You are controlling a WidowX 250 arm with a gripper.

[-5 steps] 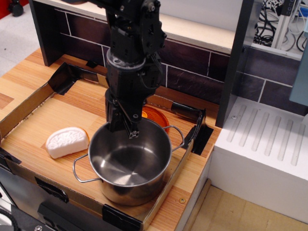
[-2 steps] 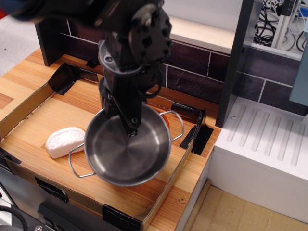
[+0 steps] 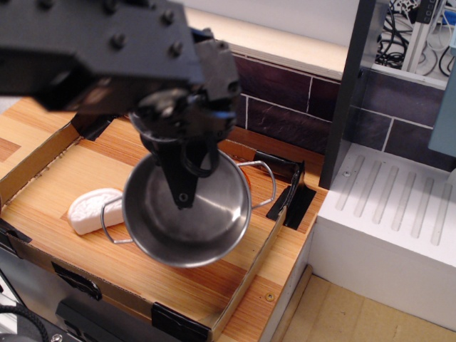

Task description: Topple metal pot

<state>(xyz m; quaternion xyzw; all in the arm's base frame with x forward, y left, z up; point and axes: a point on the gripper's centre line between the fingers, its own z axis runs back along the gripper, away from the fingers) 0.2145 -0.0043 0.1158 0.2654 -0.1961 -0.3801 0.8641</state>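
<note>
The metal pot (image 3: 203,231) is a large shiny steel pot with two wire loop handles. It is tipped over with its open mouth facing the camera, above the wooden floor of the tray. My black gripper (image 3: 183,194) comes down from above onto the pot's far rim. One finger (image 3: 182,187) shows inside the pot against the wall; the other is hidden behind the wall. The gripper is shut on the rim. The arm covers the top of the pot.
A white ridged object (image 3: 87,209) lies left of the pot, partly behind its left handle (image 3: 107,222). The low cardboard tray wall (image 3: 43,151) with black taped corners (image 3: 288,187) surrounds the area. A dark tiled wall (image 3: 285,107) stands behind, a white ribbed drainer (image 3: 392,214) to the right.
The pot stood upright a second ago; it has tilted further and further, its mouth turning toward the camera and its base lifting. The arm swung up and left with the rim, hiding the orange lid.
</note>
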